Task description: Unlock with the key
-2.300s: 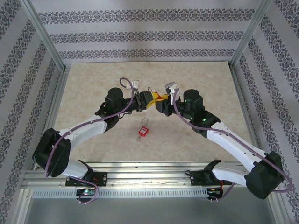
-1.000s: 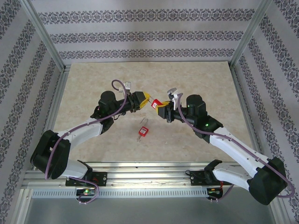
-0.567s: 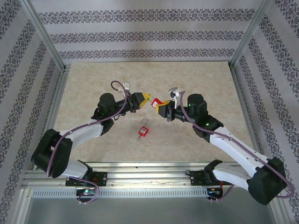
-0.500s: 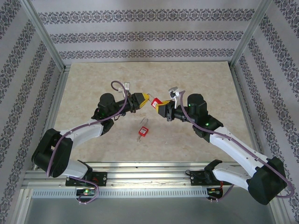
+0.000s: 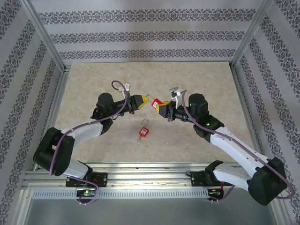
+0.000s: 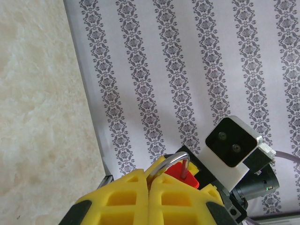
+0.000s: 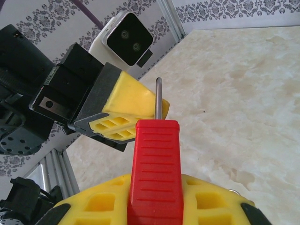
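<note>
Red padlock (image 7: 156, 154) inside right claw (image 7: 157, 190)

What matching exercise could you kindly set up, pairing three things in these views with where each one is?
Things:
1. red padlock body
2. steel shackle
3. small red item

Places:
A. lying on the table between the two arms
B. clamped in the right gripper
C. sticking out toward the left gripper

Pairs: 1-B, 2-C, 3-A.
</note>
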